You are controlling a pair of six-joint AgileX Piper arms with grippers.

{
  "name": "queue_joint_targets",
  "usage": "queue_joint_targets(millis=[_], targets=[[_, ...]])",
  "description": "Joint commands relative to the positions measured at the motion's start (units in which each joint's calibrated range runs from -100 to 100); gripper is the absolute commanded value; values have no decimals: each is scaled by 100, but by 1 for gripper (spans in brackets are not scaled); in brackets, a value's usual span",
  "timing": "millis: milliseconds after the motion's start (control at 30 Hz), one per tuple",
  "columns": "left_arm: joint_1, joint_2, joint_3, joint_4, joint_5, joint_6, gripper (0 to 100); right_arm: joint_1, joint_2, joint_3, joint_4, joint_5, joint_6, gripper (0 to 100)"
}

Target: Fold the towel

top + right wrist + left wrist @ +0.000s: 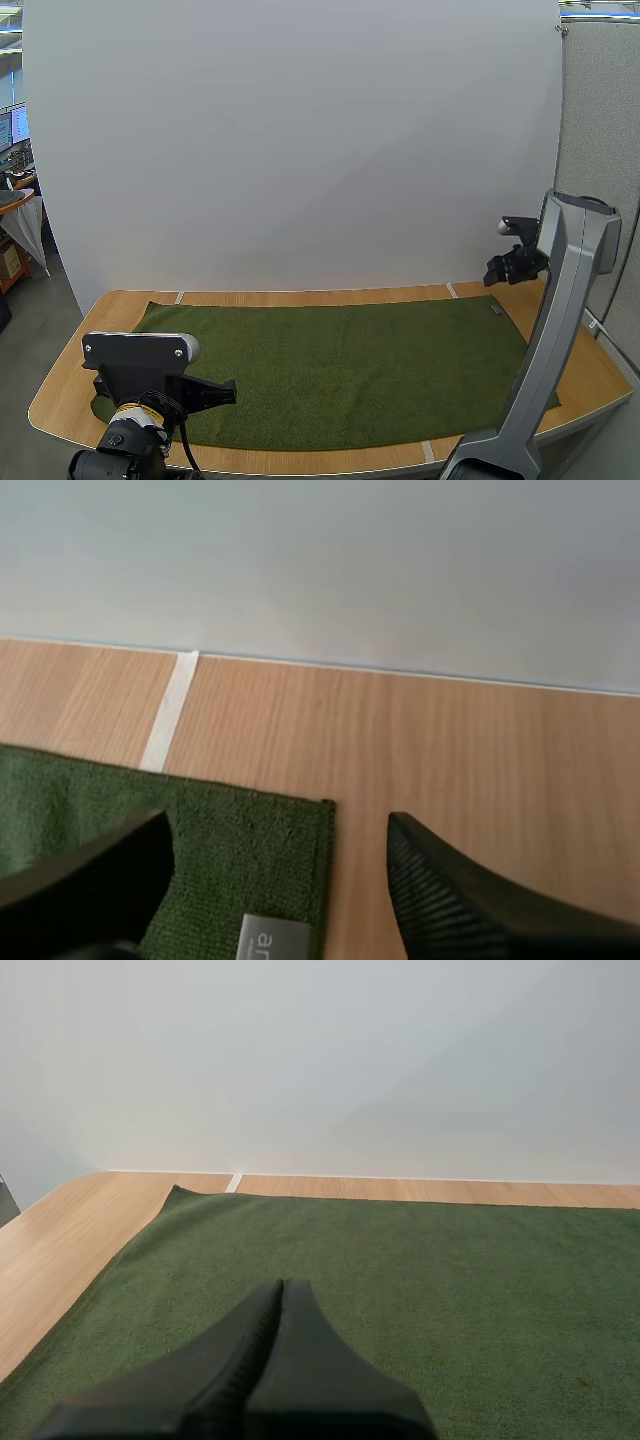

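Observation:
A dark green towel (pixel 340 365) lies spread flat over the wooden table (pixel 300 296). My left gripper (pixel 280 1288) hangs low over the towel's (pixel 420 1280) near left part, its fingers together as one dark wedge with nothing in them. My right gripper (pixel 280 825) stands open above the towel's far right corner (pixel 300 825), one finger (pixel 95 875) over the cloth and the other finger (pixel 450 890) over bare wood. A grey label (pixel 275 940) is sewn beside that corner. In the high view the right gripper (pixel 510 268) hovers above the far right corner with its label (pixel 496 308).
A white backdrop (pixel 300 140) rises along the table's far edge. Strips of white tape (pixel 170 710) mark the wood near the back. Bare wood borders the towel at left (pixel 60 1250) and right (pixel 590 370).

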Motion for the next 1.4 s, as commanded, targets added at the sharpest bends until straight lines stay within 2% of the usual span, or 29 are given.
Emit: queue_joint_targets(millis=[0,833,1367], targets=[[-15,-21,0,11,-125,-10,0,-18,-26,-84,31,180,-276,100],[-15,-21,0,11,-125,-10,0,85,420,-100,65,72,-483,100],[-15,-21,0,11,-125,-10,0,97,420,-100,162,960,-483,100]])
